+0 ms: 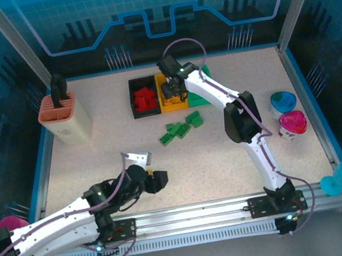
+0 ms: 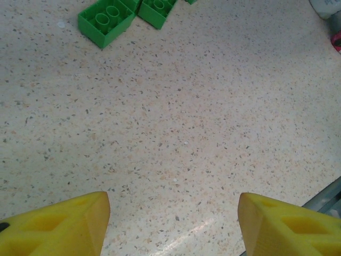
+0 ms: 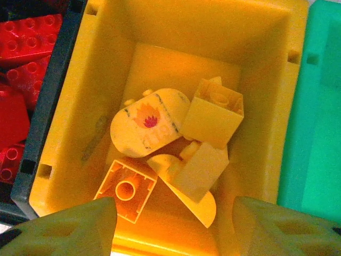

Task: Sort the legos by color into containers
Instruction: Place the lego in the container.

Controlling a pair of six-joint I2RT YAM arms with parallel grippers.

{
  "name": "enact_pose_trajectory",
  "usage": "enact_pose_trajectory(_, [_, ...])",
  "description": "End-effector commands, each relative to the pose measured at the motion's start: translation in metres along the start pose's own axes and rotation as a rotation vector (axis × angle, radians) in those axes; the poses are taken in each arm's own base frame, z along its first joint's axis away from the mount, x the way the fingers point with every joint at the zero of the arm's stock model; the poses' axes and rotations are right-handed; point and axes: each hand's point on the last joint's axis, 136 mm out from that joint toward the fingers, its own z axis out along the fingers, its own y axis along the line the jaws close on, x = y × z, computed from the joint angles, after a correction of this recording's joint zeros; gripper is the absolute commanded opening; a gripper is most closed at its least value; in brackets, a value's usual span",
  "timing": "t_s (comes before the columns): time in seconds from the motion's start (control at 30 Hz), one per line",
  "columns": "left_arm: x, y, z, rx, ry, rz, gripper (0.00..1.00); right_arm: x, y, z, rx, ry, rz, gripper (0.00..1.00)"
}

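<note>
Three containers stand in a row at the back: a black bin (image 1: 133,98) with red legos (image 1: 146,98), a yellow bin (image 1: 174,105) and a green bin (image 1: 198,99). My right gripper (image 1: 171,88) hovers over the yellow bin (image 3: 176,26), open (image 3: 173,213), with nothing between its fingers. Several yellow legos (image 3: 160,128) lie in that bin. Beside it are the black bin (image 3: 48,117) with red legos (image 3: 26,48) and the green bin (image 3: 314,106). Several green legos (image 1: 181,128) lie loose mid-table. My left gripper (image 1: 158,179) is low near the front, open (image 2: 173,213) over bare table, with green legos (image 2: 106,21) ahead.
A salmon slotted holder (image 1: 64,116) stands at the back left. A blue cup (image 1: 283,101) and a pink cup (image 1: 292,124) sit at the right edge. Metal frame posts border the table.
</note>
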Motion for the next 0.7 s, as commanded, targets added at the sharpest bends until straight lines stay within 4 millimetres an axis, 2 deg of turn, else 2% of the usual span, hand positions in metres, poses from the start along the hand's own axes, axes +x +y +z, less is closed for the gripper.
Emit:
enact_pose_trajectory(0.0, [-0.024, -0.008, -0.011, -0.018, -0.057, 0.054, 0.67, -0.037, 0.006, -0.084, -0.028, -0.165, -0.021, 0.64])
enact_pose_trajectory(0.07, [-0.036, -0.013, -0.013, -0.03, -0.086, 0.086, 0.7, -0.046, 0.013, -0.121, -0.066, -0.238, -0.031, 0.65])
enact_pose_trajectory(0.13, [-0.048, -0.014, -0.014, -0.056, -0.107, 0.095, 0.82, -0.048, 0.017, -0.154, -0.102, -0.291, -0.034, 0.67])
enact_pose_trajectory(0.23, [-0.06, -0.016, -0.005, -0.04, -0.067, 0.053, 0.85, -0.039, 0.019, -0.187, -0.148, -0.341, -0.029, 0.7])
enact_pose_trajectory(0.3, [-0.066, -0.012, 0.007, -0.027, -0.011, -0.008, 0.85, -0.025, 0.02, -0.2, -0.185, -0.364, -0.017, 0.72])
enact_pose_trajectory(0.47, [-0.076, 0.007, 0.035, -0.102, 0.055, -0.04, 0.85, 0.026, 0.012, -0.209, -0.24, -0.374, 0.024, 0.74])
enact_pose_trajectory(0.57, [-0.08, 0.017, 0.054, -0.137, 0.101, -0.048, 0.84, 0.067, 0.002, -0.199, -0.251, -0.344, 0.065, 0.76])
enact_pose_trajectory(0.67, [-0.085, 0.032, 0.072, -0.172, 0.127, -0.064, 0.84, 0.105, 0.004, -0.187, -0.315, -0.301, 0.101, 0.76])
